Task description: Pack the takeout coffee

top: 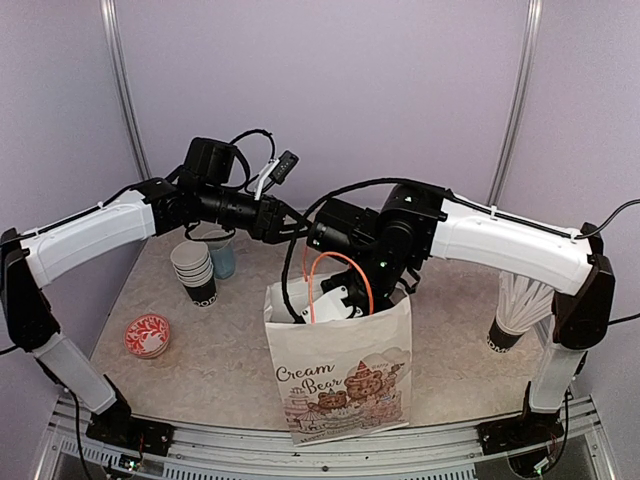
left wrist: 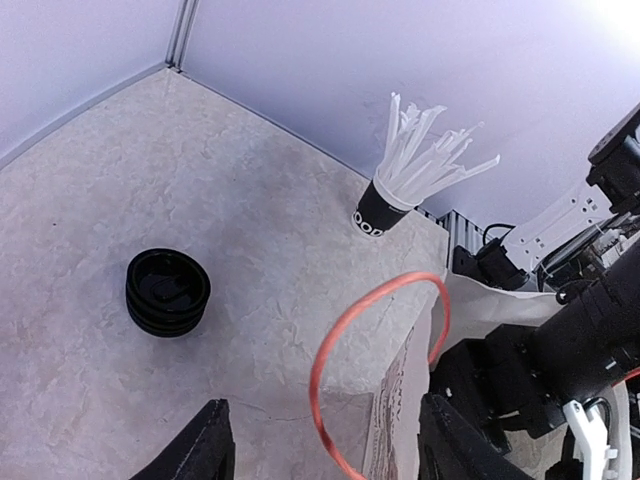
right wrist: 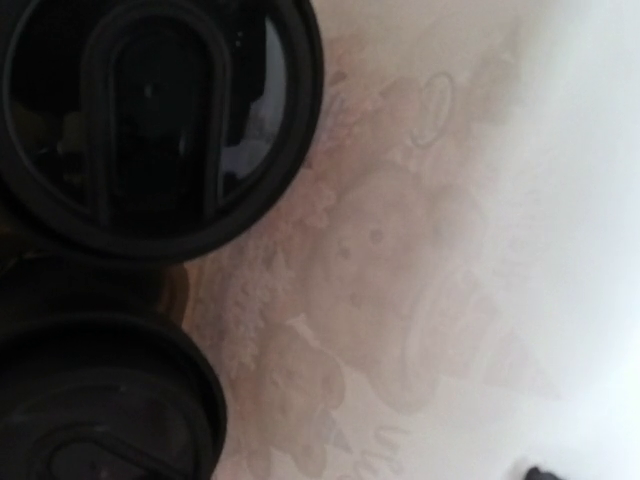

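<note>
Likely last step: black lidded paper cups (right wrist: 150, 120) inside printed paper bag (top: 345, 375).
Right gripper (top: 336, 300), left gripper (left wrist: 322, 405) both released; next, lift clear of 12 o'clock orange handle (left wrist: 314, 385).

walls (top: 330, 90): pale lilac | tabletop (top: 230, 350): beige marbled | corner posts (top: 120, 80): metal | light: even

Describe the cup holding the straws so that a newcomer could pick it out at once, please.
Start at the printed paper bag at the front centre of the table and look right, near the right edge. There stands a black cup stuffed with white straws. The other black cups, nested at the back left, hold no straws.
</note>
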Robot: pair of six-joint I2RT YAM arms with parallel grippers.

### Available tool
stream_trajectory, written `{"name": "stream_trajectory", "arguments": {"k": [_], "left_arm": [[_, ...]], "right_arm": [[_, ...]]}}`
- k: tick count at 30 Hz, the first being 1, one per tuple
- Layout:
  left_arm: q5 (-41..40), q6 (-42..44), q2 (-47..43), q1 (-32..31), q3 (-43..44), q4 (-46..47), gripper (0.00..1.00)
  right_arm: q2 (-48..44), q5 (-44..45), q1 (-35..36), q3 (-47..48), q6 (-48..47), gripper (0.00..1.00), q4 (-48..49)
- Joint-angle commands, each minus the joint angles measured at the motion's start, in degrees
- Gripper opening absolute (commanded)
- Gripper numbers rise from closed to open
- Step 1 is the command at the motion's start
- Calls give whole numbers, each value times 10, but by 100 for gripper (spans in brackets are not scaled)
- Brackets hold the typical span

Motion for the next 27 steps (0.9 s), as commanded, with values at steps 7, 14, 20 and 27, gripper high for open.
{"name": "stream_trajectory", "arguments": {"k": [7, 14, 20, 27], "left_arm": [[64, -15, 77, -23, 38, 4, 47], [61, -10, 68, -14, 55, 7, 0], [4, 32, 12, -8, 52, -15, 0], [-61, 66, -16, -7, 38, -26, 0]], "right_arm": [[-14, 1, 6, 1, 5, 88, -5], [-23, 75, 5, 11, -11, 88, 15], [-45, 126, 5, 15, -46, 88, 39], [-66, 158, 5, 7, -61, 91, 64]]}}
